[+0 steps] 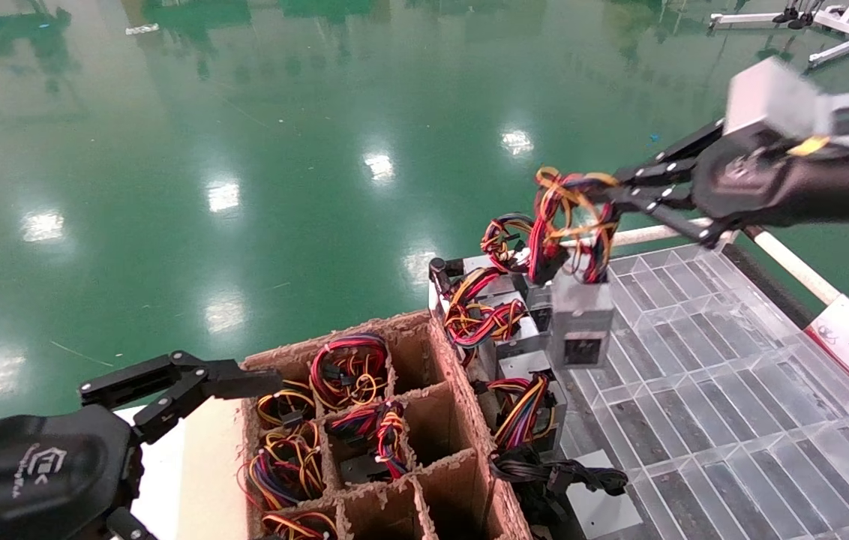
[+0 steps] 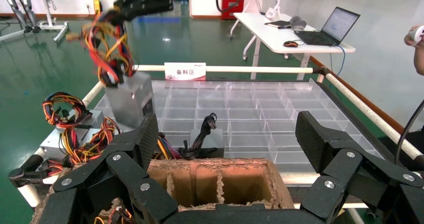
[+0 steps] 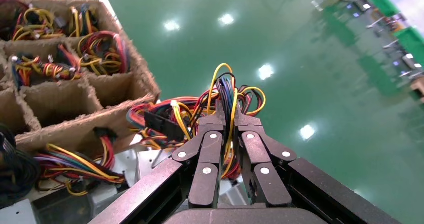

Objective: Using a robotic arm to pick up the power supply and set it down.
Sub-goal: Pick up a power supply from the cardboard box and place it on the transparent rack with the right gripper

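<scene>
Head view: the right gripper (image 1: 608,201) is raised above the clear tray (image 1: 732,390), its jaws pinching the wire bundle (image 1: 571,225) of the power supply (image 1: 582,321). The supply hangs free from its wires, clear of the tray, dark socket window facing the camera, above the tray's far-left portion and just beside the other supplies (image 1: 503,315) lined along the tray's left edge.

Right wrist view: the fingers (image 3: 210,154) are pressed together on the red, yellow and black wires — the box itself is only partly visible there.

Left wrist view: the supply (image 2: 131,98) dangles tilted over the tray (image 2: 240,114), with a white sign (image 2: 185,71) on the far rail.

The left gripper (image 1: 192,386) sits low at the near-left, beside the cardboard box (image 1: 364,442) — jaws spread, holding nothing. Several of the box's compartments hold wire bundles.
</scene>
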`<control>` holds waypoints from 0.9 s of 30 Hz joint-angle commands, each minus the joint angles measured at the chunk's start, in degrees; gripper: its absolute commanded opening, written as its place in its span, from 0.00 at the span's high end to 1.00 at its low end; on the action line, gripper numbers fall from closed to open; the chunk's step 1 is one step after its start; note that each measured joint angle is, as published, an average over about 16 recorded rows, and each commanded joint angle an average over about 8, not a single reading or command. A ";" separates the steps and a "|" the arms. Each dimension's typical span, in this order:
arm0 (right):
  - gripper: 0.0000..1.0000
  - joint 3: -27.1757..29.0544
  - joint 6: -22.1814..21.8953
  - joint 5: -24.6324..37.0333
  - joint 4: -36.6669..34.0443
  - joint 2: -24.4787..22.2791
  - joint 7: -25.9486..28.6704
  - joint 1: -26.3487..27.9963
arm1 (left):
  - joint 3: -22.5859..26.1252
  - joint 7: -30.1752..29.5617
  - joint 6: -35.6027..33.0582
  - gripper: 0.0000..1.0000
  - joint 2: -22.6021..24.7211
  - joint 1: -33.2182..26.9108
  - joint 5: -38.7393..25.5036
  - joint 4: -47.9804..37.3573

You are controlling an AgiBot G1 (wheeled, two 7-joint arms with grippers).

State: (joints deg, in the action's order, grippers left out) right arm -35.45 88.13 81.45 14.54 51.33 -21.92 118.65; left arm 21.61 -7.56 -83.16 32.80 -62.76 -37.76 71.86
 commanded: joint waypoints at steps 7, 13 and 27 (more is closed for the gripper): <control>1.00 -1.16 -3.11 1.62 -6.05 3.95 -4.69 0.14 | 0.00 0.00 0.00 0.00 0.00 0.00 0.00 0.00; 1.00 -1.11 -7.59 1.75 -9.45 5.66 -7.11 -0.30 | 0.00 0.00 0.00 0.00 0.00 0.00 0.00 0.00; 1.00 -0.16 -17.45 0.63 -13.22 8.93 -9.73 -3.12 | 0.01 0.00 0.00 0.00 0.00 0.00 0.00 0.00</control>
State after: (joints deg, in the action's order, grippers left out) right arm -35.66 71.26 82.14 1.43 60.12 -31.59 115.64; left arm 21.61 -7.55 -83.15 32.80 -62.76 -37.75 71.86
